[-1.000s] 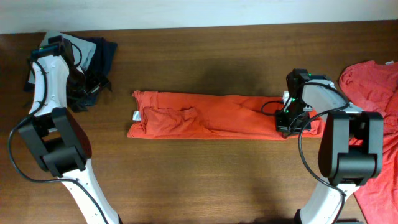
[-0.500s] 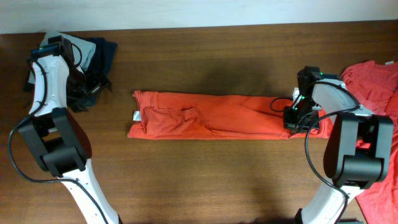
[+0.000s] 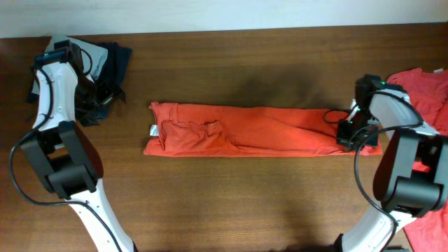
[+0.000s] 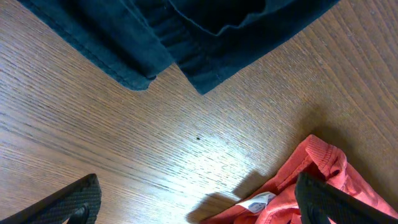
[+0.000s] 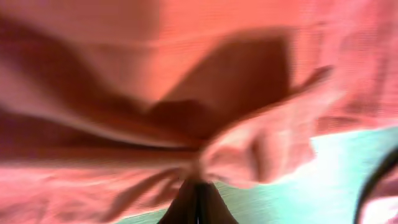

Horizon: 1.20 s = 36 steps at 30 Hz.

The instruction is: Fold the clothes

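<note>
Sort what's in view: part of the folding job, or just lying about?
Job: folded shirt, pinched by the right gripper; second shirt at the right edge.
Lying about: navy garment; pale garment beside it.

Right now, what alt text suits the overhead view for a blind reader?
An orange-red T-shirt, folded into a long strip, lies on a wooden table; the right arm grips its right end with shut jaws. The left arm sits by dark clothes.
</note>
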Available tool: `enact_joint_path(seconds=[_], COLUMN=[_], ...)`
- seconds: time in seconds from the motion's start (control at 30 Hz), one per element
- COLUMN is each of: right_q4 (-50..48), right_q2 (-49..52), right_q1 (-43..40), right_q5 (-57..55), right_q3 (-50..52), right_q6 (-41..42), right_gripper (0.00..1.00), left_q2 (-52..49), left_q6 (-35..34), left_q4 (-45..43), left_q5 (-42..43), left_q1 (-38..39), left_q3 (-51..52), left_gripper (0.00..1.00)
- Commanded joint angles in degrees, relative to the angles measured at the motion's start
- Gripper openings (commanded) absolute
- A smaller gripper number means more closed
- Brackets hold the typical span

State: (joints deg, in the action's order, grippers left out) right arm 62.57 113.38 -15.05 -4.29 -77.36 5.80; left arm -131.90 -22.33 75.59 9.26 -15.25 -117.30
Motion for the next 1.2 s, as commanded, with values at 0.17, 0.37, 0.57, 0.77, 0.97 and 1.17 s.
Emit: enact_joint_path(seconds=[0.17,0.37,0.57,0.77,0.97,1.17], right_q4=[-2.03,-2.27,2.67,2.34,-0.81,0.85], right_q2=[-2.01,-2.27,-5.22,-5.44,-5.03,-5.01], right_q1=[-5.97,-6.73,-5.88,-5.60,-6.43,-9.88], right_q5=[-2.36,-0.57,3.98,4.46,3.80,10.51], right_q3=[-0.85,-2.45,-11.43,-15.45,-15.47,-15.45], right_q6=[0.92,0.87,0.87,0.42,0.04,-0.02], right_gripper=[0.04,0.04,0.04,0.05,0.04,0.05], left_q2=[0.37,0.37,0.37,0.37,0.37,0.37], left_q6=[-0.37,-0.37,-0.37,-0.37,-0.37,-0.37], left_q4=[0.02,0.02,0.02,0.02,0.02,0.04], left_q5=[0.42,0.42,0.42,0.42,0.42,0.42], left_q1=[-0.04,-0.04,-0.04,-0.04,-0.04,-0.04], left_q3=[-0.72,-0.72,-0.72,-0.72,-0.72,-0.72], left_gripper=[0.99,0.99,0.99,0.99,0.99,0.99])
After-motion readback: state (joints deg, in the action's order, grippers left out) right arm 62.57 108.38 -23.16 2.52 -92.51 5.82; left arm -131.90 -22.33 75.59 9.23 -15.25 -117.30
